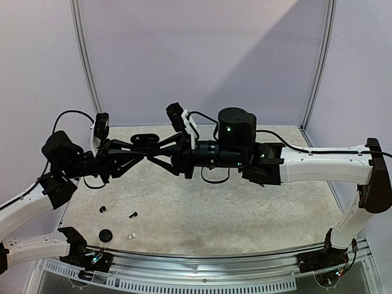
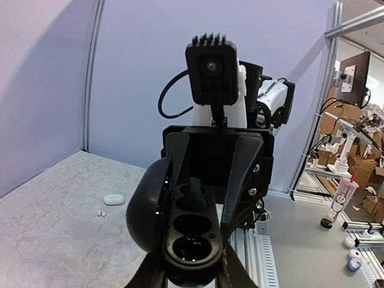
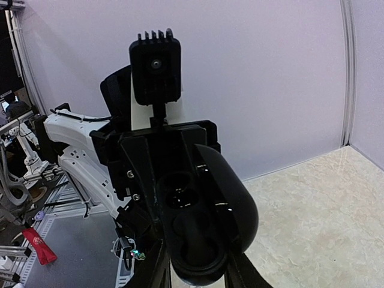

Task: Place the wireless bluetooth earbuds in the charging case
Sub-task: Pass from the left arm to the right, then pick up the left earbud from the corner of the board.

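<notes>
An open black charging case [image 2: 193, 240] is held in mid-air between my two grippers, which meet tip to tip above the table. Its lid [image 2: 147, 210] stands open to one side. One black earbud [image 2: 193, 193] sits in the socket nearest the right gripper; it also shows in the right wrist view [image 3: 204, 231]. The other socket looks empty. My left gripper [image 2: 192, 267] is shut on one end of the case and my right gripper [image 3: 201, 270] is closing on the other end [image 3: 180, 198]. In the top view the left gripper [image 1: 141, 156] and right gripper [image 1: 154, 157] touch at the case [image 1: 144, 138].
On the table near the left front lie two loose black earbuds [image 1: 102, 209] [image 1: 133, 215], a round black object [image 1: 105, 234] and a white earbud [image 1: 131, 235]. A white case [image 2: 114, 199] with white earbuds [image 2: 101, 213] beside it lies farther off.
</notes>
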Motion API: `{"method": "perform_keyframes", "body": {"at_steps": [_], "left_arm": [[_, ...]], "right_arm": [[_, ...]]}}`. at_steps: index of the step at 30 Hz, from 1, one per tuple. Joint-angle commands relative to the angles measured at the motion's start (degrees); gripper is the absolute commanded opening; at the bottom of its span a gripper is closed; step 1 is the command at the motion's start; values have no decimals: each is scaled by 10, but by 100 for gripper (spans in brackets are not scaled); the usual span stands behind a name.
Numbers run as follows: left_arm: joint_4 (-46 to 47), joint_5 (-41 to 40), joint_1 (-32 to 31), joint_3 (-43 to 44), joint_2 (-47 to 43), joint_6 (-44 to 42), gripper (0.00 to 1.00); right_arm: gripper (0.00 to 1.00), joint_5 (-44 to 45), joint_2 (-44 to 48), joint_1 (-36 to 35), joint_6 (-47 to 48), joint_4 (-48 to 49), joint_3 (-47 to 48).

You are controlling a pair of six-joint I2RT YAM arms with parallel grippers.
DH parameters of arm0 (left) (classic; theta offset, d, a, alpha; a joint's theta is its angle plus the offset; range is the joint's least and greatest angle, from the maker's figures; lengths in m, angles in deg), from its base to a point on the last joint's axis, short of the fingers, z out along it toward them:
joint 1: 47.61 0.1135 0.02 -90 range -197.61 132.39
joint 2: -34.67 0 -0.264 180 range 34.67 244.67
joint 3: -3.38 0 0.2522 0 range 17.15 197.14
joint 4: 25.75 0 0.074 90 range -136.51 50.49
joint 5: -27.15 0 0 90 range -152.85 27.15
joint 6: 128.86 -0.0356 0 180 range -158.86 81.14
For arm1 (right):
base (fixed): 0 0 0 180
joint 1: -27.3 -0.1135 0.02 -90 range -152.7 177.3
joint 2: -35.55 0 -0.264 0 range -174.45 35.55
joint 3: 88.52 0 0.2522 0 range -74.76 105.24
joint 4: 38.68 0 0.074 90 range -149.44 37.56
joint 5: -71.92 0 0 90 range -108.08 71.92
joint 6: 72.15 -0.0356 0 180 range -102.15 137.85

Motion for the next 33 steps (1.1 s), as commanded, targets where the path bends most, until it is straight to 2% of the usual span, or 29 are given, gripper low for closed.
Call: {"method": "perform_keyframes", "body": {"at_steps": [1,6,15,16,17,18,19,20,22,26,33], "left_arm": [[16,-2,-10,17,6,2,0],[12,1,-11,18,7,0,0],[-7,-6,-12,8,7,-1,0],[-17,-16,-12,8,6,-3,4],[-29,-27,-11,7,4,-8,22],[-40,-34,-11,6,2,-14,44],[-53,-38,-11,5,-1,-24,60],[-64,-42,-10,4,-3,-35,74],[-107,-53,-9,5,-12,-64,96],[-225,-66,-3,20,-27,-140,99],[-590,-147,31,105,-49,-349,99]], "right_arm": [[30,-15,-11,-2,2,3,17],[16,-27,-11,-3,8,0,19],[0,-37,-3,-3,17,15,10],[0,-34,-2,-3,18,13,8],[0,-31,-1,-2,21,11,6],[0,-26,1,-3,23,8,4],[0,-19,4,-2,24,7,0],[0,-12,8,-2,26,7,-4],[0,3,16,-2,28,8,-16],[0,30,33,-1,32,2,-34],[0,73,54,12,35,-6,-72]]}}
